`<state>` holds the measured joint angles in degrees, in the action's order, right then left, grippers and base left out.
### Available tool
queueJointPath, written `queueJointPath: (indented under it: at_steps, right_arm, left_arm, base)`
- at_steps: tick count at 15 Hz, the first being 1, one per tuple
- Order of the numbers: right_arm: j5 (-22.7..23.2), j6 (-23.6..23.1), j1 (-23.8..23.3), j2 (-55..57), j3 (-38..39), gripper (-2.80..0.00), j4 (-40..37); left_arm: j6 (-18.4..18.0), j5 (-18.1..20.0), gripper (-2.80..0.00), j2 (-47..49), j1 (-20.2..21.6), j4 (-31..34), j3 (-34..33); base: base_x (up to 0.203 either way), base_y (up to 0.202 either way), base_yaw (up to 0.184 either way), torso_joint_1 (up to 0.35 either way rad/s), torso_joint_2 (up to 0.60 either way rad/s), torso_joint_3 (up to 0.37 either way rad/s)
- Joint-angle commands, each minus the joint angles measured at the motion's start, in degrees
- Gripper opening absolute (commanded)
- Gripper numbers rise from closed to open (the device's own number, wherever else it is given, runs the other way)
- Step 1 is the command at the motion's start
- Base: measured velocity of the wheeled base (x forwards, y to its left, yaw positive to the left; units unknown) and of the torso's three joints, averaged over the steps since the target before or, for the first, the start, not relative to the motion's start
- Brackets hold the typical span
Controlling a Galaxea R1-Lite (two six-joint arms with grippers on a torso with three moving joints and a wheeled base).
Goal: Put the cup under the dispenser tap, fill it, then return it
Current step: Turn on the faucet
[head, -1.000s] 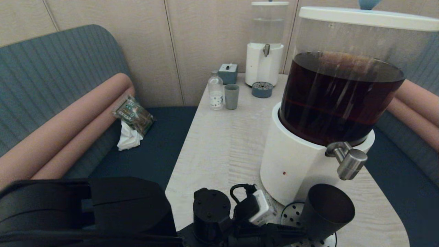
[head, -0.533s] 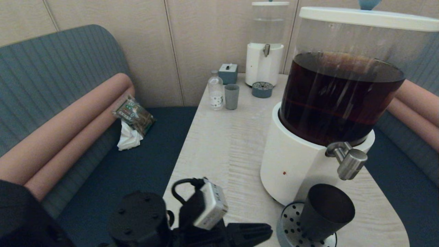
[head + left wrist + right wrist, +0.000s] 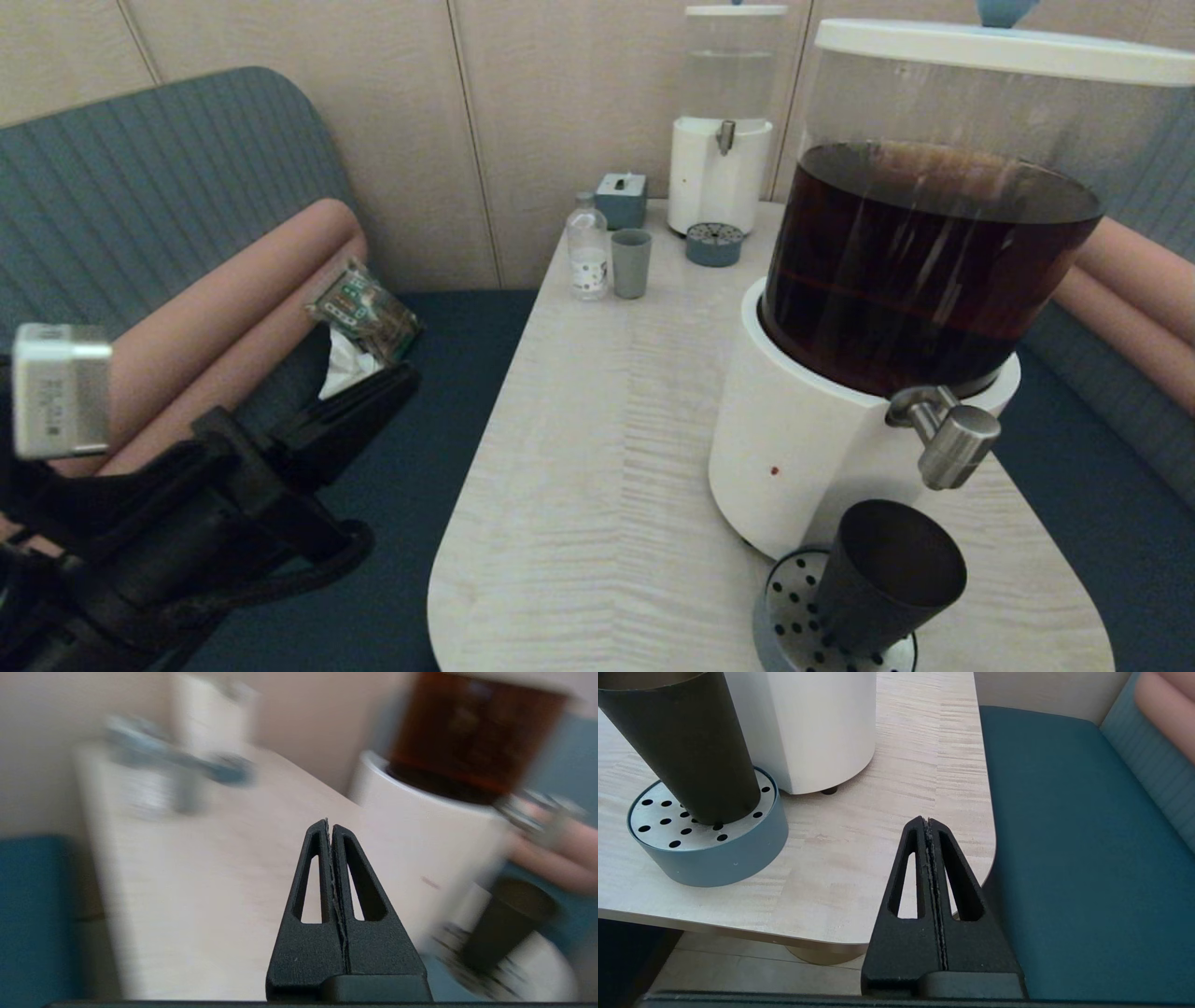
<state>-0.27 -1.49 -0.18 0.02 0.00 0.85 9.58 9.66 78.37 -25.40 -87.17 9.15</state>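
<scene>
Your cup (image 3: 878,579) sits on the drip tray (image 3: 789,611), at six o'clock below the dispenser tap (image 3: 943,439); both claws, left claw (image 3: 331,826) and right claw (image 3: 927,823), are clenched empty.

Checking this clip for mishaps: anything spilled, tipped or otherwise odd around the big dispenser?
No spill shows. The black cup stands upright on the perforated drip tray below the steel tap. The only oddity lies off the table: a snack packet and crumpled tissue on the bench seat.
</scene>
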Motion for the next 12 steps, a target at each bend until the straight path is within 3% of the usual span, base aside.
queueJointPath:
  at_steps: [1,7,12]
  right_arm:
    - [0.00,-0.01,0.01,-0.02,0.18,-2.80,0.03]
    - [0.00,-0.01,0.01,-0.02,0.18,-2.80,0.03]
    - [0.00,-0.01,0.01,-0.02,0.18,-2.80,0.03]
  left_arm:
    - [0.16,-0.18,-2.80,-6.49,5.72,-0.49,-1.63]
    - [1.42,-1.07,-2.80,-23.26,16.24,-0.49,-6.63]
    - [1.73,-2.28,-2.80,-42.95,20.57,0.20,-10.30]
  base:
    - [0.000,0.000,0.000,0.000,0.00,0.000]
    - [0.000,0.000,0.000,0.000,0.00,0.000]
    - [0.000,0.000,0.000,0.000,0.00,0.000]
